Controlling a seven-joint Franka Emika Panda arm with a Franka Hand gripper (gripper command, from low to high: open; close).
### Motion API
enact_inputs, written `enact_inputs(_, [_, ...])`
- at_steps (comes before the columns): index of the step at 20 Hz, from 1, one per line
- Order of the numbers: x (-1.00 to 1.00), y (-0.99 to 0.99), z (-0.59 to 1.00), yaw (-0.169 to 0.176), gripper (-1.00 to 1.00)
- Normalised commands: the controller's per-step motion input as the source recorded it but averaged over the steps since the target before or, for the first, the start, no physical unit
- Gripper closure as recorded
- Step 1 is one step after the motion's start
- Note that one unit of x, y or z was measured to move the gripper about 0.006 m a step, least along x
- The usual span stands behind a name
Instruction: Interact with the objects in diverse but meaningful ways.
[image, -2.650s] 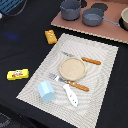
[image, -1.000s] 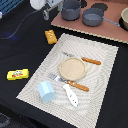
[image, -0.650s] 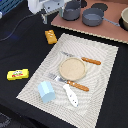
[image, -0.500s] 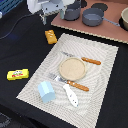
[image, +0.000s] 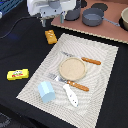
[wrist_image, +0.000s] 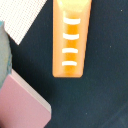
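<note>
The orange bread-like block (image: 50, 36) lies on the black table just off the placemat's far left corner. It fills the wrist view's upper middle, showing white stripes. My gripper (image: 45, 21) hangs just above and behind it, apart from it. No fingers show in the wrist view, so I cannot tell its state. The yellow printed block (image: 17, 74) sits at the exterior view's left. The pale blue carton (image: 47, 92) and the white paddle-like piece (image: 71, 95) rest on the placemat's near part.
A tan round plate (image: 73, 68) sits mid-placemat (image: 102, 95) between orange-handled cutlery (image: 91, 61). Grey pots (image: 93, 16) stand on a brown board (image: 112, 27) behind. The wrist view shows a placemat corner (wrist_image: 22, 17) and a pinkish slab (wrist_image: 22, 107).
The arm has come in from the exterior view's top and moved a little lower, ending over the orange block. The objects on the table have not moved.
</note>
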Motion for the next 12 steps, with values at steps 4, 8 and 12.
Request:
enact_inputs(4, [-0.1, 0.08, -0.44, -0.051, -1.0])
enact_inputs(8, [-0.29, 0.24, -0.3, -0.041, -1.0])
enact_inputs(12, [-0.38, 0.17, -0.34, -0.032, -1.0])
